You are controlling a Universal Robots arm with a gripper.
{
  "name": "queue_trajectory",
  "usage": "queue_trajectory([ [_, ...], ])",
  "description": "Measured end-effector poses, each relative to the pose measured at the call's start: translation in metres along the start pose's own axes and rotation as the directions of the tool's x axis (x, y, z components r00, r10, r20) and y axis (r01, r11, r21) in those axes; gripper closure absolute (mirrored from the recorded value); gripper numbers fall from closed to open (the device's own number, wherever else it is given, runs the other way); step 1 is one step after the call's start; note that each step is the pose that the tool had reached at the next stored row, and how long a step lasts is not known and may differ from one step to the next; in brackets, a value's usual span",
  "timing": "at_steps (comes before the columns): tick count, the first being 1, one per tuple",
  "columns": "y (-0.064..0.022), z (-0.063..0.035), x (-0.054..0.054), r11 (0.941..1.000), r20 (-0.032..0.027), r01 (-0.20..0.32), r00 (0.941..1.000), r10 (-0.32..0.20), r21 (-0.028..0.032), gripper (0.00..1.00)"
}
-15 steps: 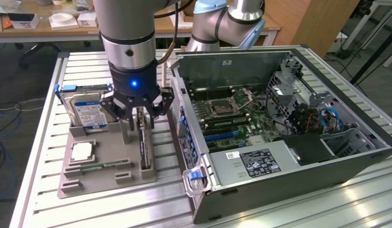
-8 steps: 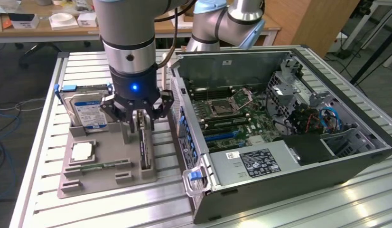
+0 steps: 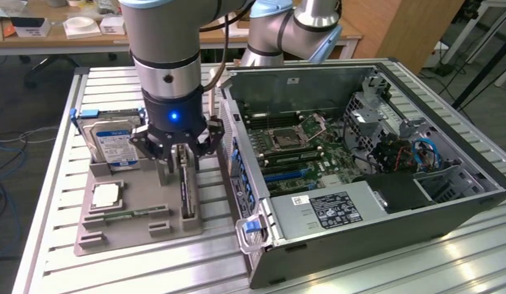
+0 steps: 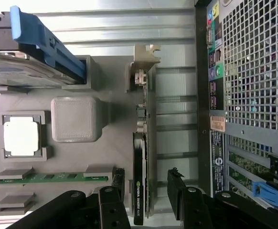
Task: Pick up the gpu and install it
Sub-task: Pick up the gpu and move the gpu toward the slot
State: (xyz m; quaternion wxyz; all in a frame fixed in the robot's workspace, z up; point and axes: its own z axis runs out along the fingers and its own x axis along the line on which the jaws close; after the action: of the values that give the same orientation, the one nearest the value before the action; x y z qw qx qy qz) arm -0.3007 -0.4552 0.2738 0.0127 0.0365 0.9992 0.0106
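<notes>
**A:** What crowds the thin dark gpu card with the silver end bracket [image 4: 140, 186]?

**B:** It stands on edge in a slot of the grey plastic holder tray [image 3: 114, 239], just beside the open black computer case [image 3: 449, 202]. A silver hard drive with a blue-white label [image 3: 114, 144], a square silver processor chip [image 3: 106, 195] and a narrow green memory stick [image 3: 126, 215] share the tray.

**A:** Any writing?

**B:** "NVIDIA" on the card's edge. The case's labels are unreadable.

**A:** The arm?

**B:** Upright, wrist pointing down. The black gripper [image 3: 184, 160] is spread wide, one finger on each side of the card, holding nothing.

Robotics lab: slotted bench [image 3: 155, 269], opened PC [image 3: 359, 245]
</notes>
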Motion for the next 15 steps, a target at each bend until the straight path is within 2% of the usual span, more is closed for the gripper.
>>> queue_trajectory([
  [6, -0.0011, 0.0109, 0.001, 1.0000, -0.0001, 0.000, 1.0000, 0.000, 0.0004, 0.51],
  [11, -0.0016, 0.0200, 0.004, 1.0000, 0.0003, 0.000, 1.0000, 0.000, 0.0043, 0.51],
  [15, -0.0018, 0.0271, 0.005, 1.0000, 0.0003, 0.000, 1.0000, 0.000, 0.0050, 0.51],
])
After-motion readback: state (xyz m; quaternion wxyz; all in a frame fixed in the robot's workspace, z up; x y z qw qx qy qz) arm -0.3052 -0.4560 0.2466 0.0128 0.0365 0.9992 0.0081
